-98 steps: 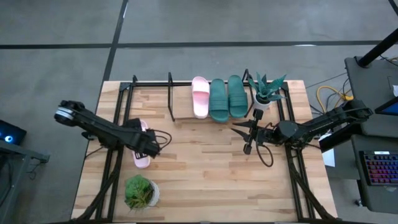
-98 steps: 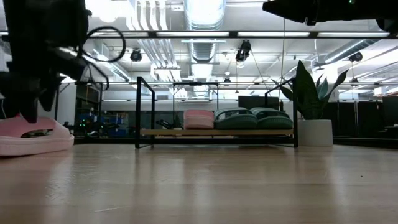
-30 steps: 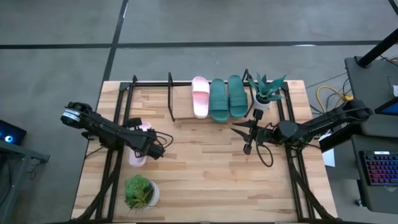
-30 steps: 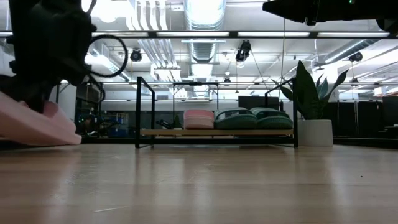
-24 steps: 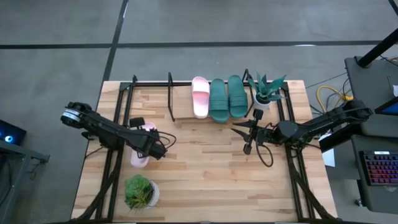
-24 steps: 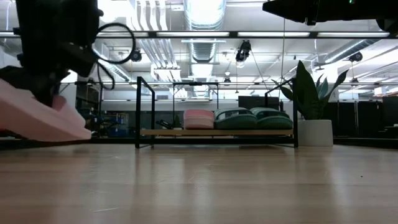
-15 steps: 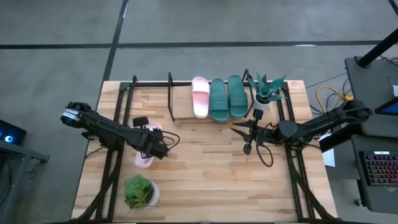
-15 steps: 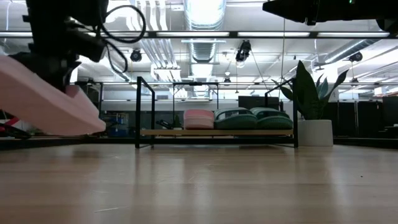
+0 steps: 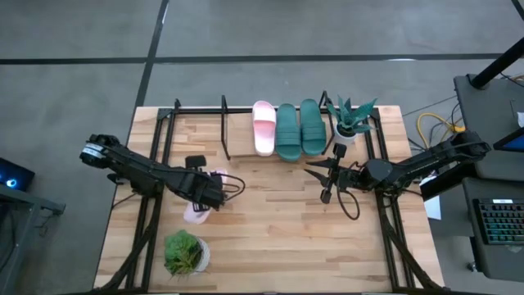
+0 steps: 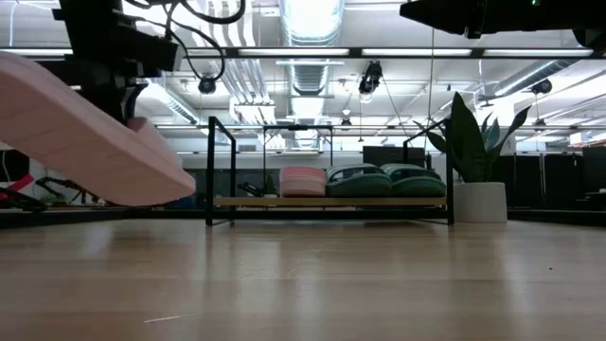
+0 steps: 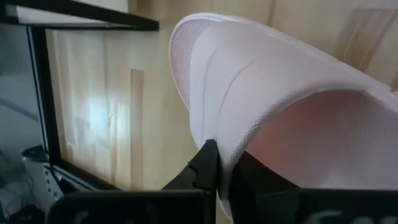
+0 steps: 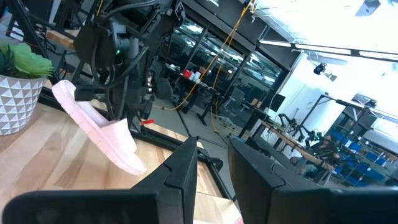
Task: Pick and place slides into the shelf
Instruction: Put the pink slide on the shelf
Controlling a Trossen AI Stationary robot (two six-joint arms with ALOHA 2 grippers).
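A light pink slide (image 9: 198, 210) hangs in the air over the table's left half, with my left gripper (image 9: 214, 195) shut on it. In the low view this slide (image 10: 90, 142) is tilted, its lower end pointing at the shelf. The shelf (image 9: 239, 135) stands at the far edge; on its board rest one pink slide (image 9: 263, 127) and two dark teal slides (image 9: 287, 131) (image 9: 311, 127), side by side. My right gripper (image 9: 321, 180) hovers open and empty at the table's right, near the shelf's right end. My left gripper pinches the pink slide's wide strap at its side edge (image 11: 219, 140), one finger (image 11: 205, 165) outside the strap and the other under it. The slide is lifted clear of the table and tilted, one end (image 10: 175, 185) lower than the other.
A leafy plant in a white pot (image 9: 184, 252) stands near the front left. A spiky plant (image 9: 352, 119) stands right of the shelf. Black arm-mount frames (image 9: 155, 139) run along both table sides. Bare wood (image 9: 270, 221) lies between the arms.
My left gripper has risen and gone toward the table's right edge, now shut on the pink slide. The slide has come up off the table and now hangs clear and tilted, farther right than before.
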